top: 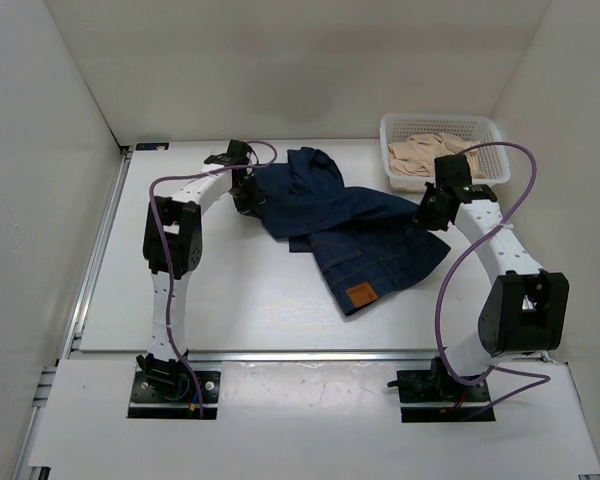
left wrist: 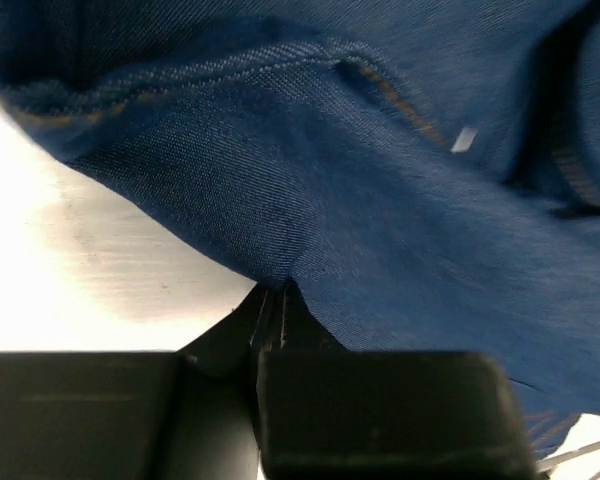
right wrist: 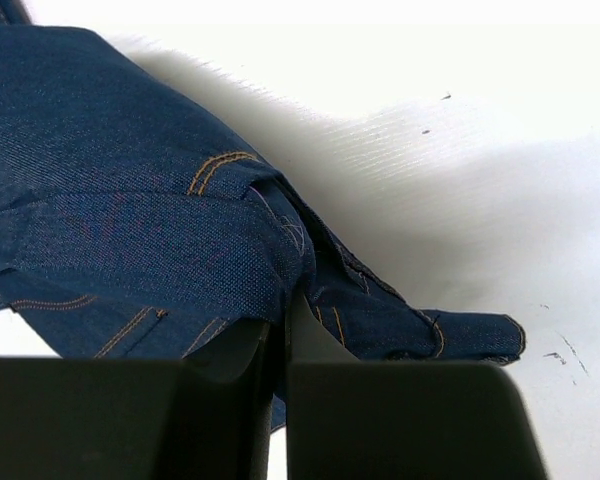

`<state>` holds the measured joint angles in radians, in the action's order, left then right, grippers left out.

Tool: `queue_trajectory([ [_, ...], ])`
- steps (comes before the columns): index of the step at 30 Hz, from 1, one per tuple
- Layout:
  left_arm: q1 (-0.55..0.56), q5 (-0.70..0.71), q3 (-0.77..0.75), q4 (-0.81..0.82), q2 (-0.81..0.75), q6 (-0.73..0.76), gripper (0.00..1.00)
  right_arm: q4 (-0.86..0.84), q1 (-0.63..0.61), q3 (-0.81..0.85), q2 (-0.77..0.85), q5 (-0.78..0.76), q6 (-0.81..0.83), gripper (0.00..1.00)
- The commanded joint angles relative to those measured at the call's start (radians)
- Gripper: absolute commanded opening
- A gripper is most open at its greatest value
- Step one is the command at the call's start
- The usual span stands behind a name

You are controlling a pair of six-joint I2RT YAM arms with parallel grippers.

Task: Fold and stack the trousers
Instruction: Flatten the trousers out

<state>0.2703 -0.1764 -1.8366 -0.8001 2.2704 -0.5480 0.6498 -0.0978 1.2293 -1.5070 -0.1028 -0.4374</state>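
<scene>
The trousers [top: 365, 235] are lying bunched on the desk [top: 230, 300], with the tan patch [top: 360, 293] facing up at their near end. The left jaws are pinching a fold of denim at the trousers' left side. The right jaws are gripping a stitched edge on the right, near the basket [top: 440, 119].

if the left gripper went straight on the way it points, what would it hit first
The trousers: the left gripper is shut on a fold of them, and denim fills the view ahead. What lies behind is hidden.
</scene>
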Motion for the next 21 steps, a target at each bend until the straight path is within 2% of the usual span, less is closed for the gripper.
queue_trajectory([
  [1,0.003,0.014,-0.093,0.022,-0.047,0.003,0.10,0.022,0.006,-0.001,0.053,-0.015,0.014,0.00],
  [6,-0.066,0.055,-0.214,-0.028,-0.165,0.022,0.10,0.044,0.006,0.094,0.053,-0.035,0.032,0.00],
  [9,-0.126,0.064,-0.358,-0.091,-0.244,0.034,0.10,0.092,0.006,0.264,0.002,-0.060,0.052,0.00],
  [10,-0.150,0.064,-0.453,-0.135,-0.261,0.045,0.10,0.115,0.006,0.395,-0.011,-0.072,0.052,0.00],
  [14,-0.198,0.089,-0.633,-0.224,-0.365,0.103,0.10,0.185,-0.006,0.666,-0.019,-0.121,0.106,0.00],
  [18,-0.243,0.048,-0.586,-0.234,-0.477,0.151,0.10,0.174,-0.029,0.713,0.085,-0.172,0.161,0.00],
  [21,-0.243,0.057,-0.408,-0.234,-0.581,0.175,0.10,0.131,-0.029,0.545,0.229,-0.181,0.174,0.00],
])
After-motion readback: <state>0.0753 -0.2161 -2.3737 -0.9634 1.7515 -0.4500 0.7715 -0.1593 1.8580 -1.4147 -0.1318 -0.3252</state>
